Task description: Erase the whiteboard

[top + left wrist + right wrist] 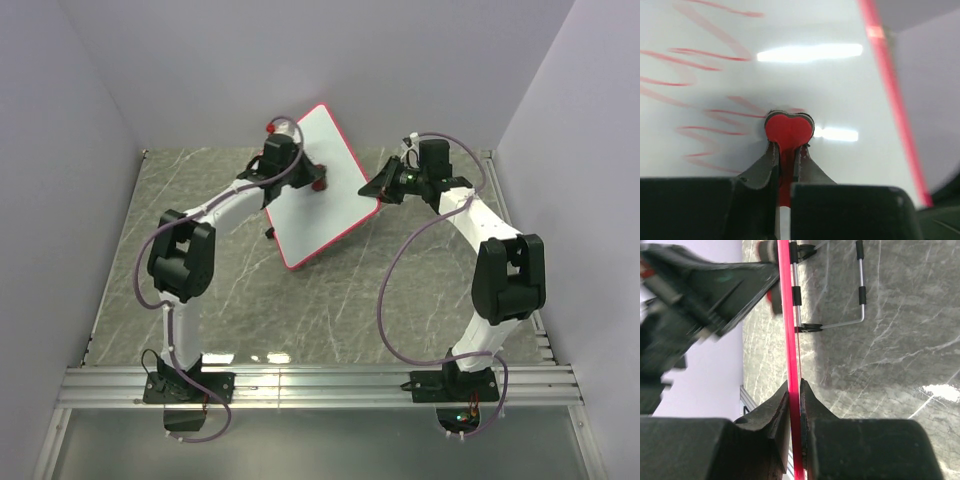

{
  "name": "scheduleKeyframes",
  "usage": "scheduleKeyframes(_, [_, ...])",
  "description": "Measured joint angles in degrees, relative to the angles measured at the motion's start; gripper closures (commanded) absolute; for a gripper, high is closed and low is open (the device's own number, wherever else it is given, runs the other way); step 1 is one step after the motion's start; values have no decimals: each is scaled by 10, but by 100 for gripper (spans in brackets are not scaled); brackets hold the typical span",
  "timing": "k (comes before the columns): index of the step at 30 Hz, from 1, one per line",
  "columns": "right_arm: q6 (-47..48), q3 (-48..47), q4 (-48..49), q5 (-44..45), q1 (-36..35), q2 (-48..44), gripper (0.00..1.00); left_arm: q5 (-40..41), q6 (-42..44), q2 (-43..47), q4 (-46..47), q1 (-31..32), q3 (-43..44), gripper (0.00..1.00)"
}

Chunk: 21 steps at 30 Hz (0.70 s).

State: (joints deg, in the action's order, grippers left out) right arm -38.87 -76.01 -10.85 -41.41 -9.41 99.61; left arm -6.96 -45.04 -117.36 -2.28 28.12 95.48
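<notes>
Here, red scribbles lie beside a heart-shaped piece against the whiteboard.

White whiteboard with red rim, red scribbles, grey white-veined table, red heart

We count: one whiteboard; one red heart-shaped tool; two grippers, left gripper, right gripper; one wire stand; one table.

Grey marbled table, lilac walls, red heart-shaped block
</notes>
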Motion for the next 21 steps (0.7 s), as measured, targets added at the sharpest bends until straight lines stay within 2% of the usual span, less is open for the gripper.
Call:
scheduleKeyframes(6, [6,-9,-13,-7,-4,1,100,23,59,10,-7,-83,-88,100])
scheduleKeyframes(9, [8,-9,-12,-11,-5,1,100,23,83,10,-17,-96,-101,100])
scheduleKeyframes(16, [9,-8,-12,-10,-5,-4,100,17,125,9,-66,-73,-61,100])
scheduleKeyframes(21, [8,-5,-12,-7,-5,-4,100,-6,118,27,-71,-16,-34,100])
